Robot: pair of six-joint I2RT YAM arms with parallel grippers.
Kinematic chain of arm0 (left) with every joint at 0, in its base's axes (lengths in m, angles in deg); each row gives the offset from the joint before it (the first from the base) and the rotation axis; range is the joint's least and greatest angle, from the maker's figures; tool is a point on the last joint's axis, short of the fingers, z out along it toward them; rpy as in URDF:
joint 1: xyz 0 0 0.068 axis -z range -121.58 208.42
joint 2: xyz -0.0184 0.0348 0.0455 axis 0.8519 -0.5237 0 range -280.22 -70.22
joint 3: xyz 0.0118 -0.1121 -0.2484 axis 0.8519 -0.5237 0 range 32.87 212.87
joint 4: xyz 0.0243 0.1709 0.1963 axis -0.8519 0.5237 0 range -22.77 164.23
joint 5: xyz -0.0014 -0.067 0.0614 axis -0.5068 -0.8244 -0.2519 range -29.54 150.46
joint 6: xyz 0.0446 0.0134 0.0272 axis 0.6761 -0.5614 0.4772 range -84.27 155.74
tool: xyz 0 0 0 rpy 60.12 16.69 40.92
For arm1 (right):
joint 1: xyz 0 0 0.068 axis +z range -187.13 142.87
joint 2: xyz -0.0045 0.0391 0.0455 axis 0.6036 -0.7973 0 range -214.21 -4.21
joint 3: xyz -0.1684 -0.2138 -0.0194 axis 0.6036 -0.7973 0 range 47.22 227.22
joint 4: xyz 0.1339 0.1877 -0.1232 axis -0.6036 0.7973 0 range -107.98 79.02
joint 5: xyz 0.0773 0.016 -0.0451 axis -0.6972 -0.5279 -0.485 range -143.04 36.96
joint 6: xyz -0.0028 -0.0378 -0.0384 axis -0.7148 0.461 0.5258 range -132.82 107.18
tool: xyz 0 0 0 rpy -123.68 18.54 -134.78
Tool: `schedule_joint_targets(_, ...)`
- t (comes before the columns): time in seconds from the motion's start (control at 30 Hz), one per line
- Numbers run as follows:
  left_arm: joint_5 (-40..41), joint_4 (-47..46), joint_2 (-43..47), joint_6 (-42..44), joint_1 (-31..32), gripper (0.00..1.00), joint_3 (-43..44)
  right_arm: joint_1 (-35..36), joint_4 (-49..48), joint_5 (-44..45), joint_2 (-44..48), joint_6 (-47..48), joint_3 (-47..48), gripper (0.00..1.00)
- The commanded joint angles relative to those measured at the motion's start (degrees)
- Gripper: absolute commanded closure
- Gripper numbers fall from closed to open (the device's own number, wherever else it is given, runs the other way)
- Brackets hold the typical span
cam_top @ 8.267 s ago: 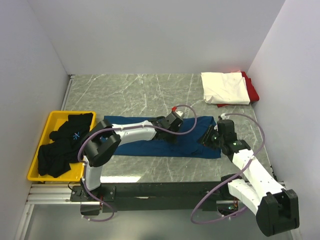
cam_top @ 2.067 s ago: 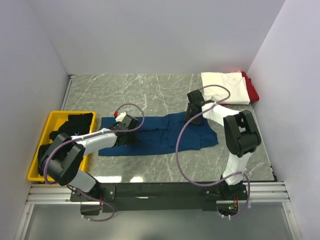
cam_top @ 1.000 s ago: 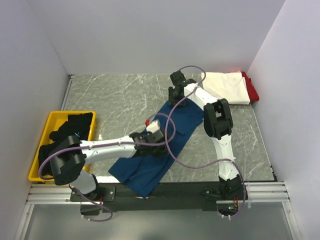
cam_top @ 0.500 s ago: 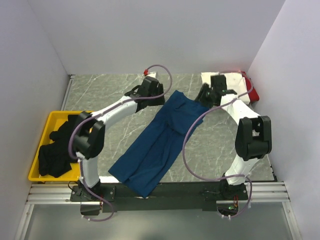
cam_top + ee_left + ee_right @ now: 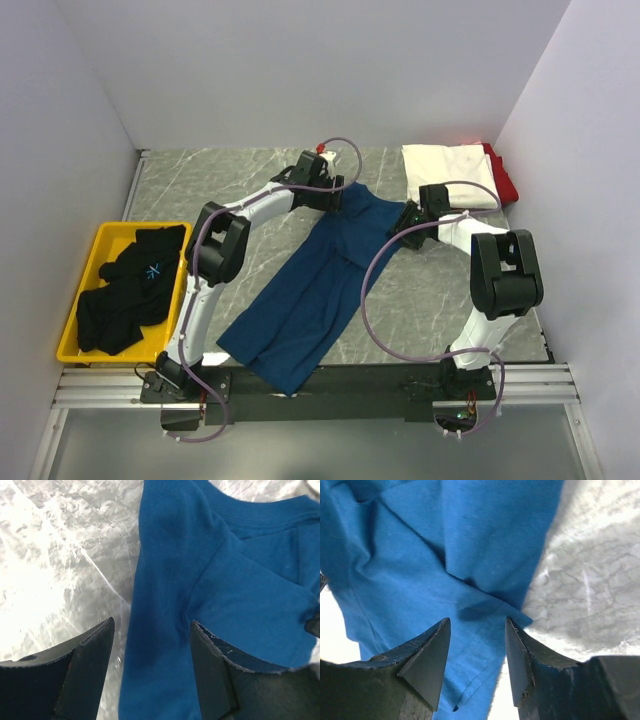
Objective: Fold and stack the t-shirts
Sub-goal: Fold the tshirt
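Observation:
The navy-blue t-shirt (image 5: 310,290) lies flat and slantwise, from the back middle of the table down to the front edge, where its lower end hangs over. At its far left corner my left gripper (image 5: 338,196) hovers open; in the left wrist view its fingers (image 5: 95,650) straddle the shirt's (image 5: 200,580) edge with nothing pinched. My right gripper (image 5: 408,220) stands open at the far right corner, its jaws over the cloth's (image 5: 420,555) border. A folded white tee (image 5: 450,175) rests on a red one (image 5: 507,183) at the back right. Black tees (image 5: 125,290) fill the tray.
The yellow tray (image 5: 70,345) sits at the left near edge. Marble tabletop (image 5: 220,185) shows around the shirt. White walls close in the back and both sides.
My left gripper has let go of the blue shirt and opened, travelling from mid-table to the shirt's far left corner. The right gripper shifted back, to the shirt's far right corner.

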Motion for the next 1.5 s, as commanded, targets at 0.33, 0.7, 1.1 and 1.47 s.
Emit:
schedule_joint_targets(0.33, -5.45, -2.61, -9.74, -0.91, -1.16, 0.7, 11.97, -0.55, -2.44, -1.08, -4.47, 0.6, 5.21, 0.46)
schedule_joint_targets(0.7, 17.04, -7.79, -8.43, -14.87, -8.8, 1.0, 9.1, -0.12, 5.19, -4.69, -11.6, 5.7, 23.74, 0.26)
schedule_joint_targets(1.1, 13.72, -6.13, -7.2, -25.0, -19.27, 0.5, 9.34, 2.34, 9.61, -2.93, -10.12, 7.64, 26.33, 0.26)
schedule_joint_targets(1.47, 19.6, -4.28, 10.19, -22.36, -19.8, 0.27, -3.29, 10.78, 3.28, -1.88, 7.98, 4.91, 5.85, 0.29)
